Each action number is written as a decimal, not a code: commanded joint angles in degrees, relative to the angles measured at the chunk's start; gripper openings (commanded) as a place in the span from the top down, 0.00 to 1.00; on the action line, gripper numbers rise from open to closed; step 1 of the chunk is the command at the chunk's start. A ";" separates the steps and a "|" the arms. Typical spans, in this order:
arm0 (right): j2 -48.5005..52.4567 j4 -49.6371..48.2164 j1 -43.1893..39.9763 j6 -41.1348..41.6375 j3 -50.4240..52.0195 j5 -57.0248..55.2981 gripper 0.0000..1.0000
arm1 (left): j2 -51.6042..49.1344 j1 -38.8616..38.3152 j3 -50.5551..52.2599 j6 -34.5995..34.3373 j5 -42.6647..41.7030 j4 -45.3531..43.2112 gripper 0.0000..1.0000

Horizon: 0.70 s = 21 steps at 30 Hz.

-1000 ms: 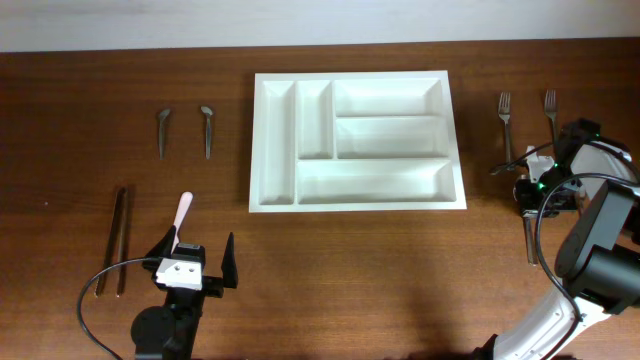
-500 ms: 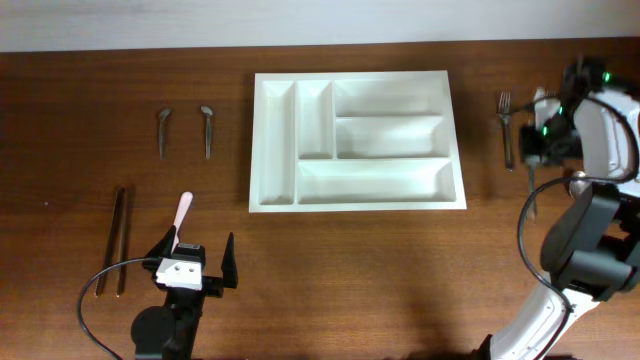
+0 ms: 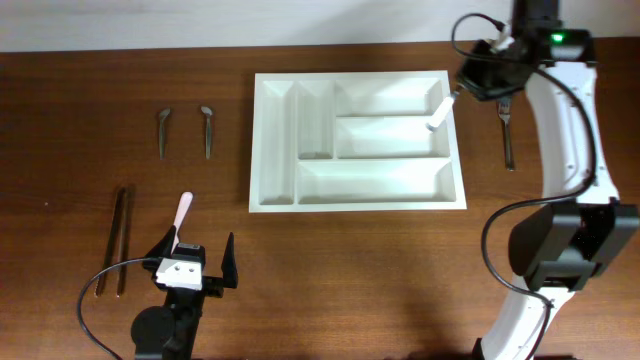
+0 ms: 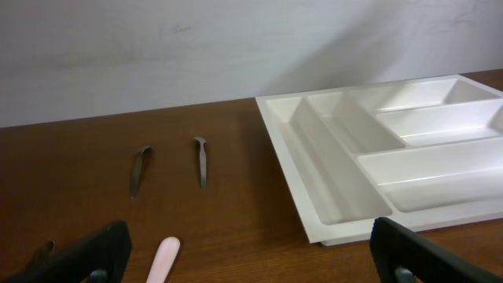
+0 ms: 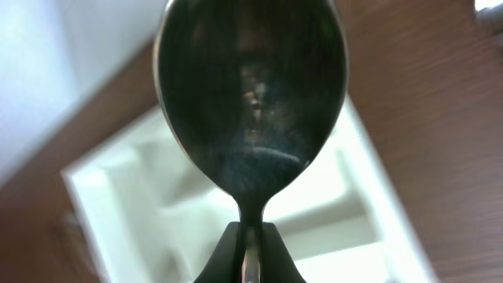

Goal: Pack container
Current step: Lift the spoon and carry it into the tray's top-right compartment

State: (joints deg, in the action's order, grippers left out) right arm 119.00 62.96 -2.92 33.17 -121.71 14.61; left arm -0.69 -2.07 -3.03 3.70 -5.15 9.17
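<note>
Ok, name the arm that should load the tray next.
Right. Its tool is shut on a spoon, held over the tray's far right corner, so a drop looks close. The left tool is open and empty, well short of the tray.

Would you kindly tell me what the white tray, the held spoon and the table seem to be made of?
Tray: likely moulded plastic, smooth white with a soft sheen and rounded compartment walls. Spoon: polished metal, probably steel; its bowl mirrors its surroundings. Table: wood or wood-look laminate, matte brown with visible grain; which one is unclear.
</note>
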 commanded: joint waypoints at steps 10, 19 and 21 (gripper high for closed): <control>1.20 -3.69 10.05 52.33 -0.11 -18.21 0.94 | 0.39 0.42 0.37 0.92 0.42 -0.15 0.01; 8.41 -9.88 12.50 59.76 -0.09 -17.79 0.96 | 0.39 0.42 0.37 0.92 0.42 -0.15 0.01; 9.97 -10.21 12.92 61.61 -0.09 -17.44 0.96 | 0.39 0.42 0.37 0.92 0.42 -0.15 0.01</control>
State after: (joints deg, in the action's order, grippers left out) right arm 126.63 53.15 8.88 89.69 -121.71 -1.52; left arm -0.69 -2.07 -3.03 3.70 -5.15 9.17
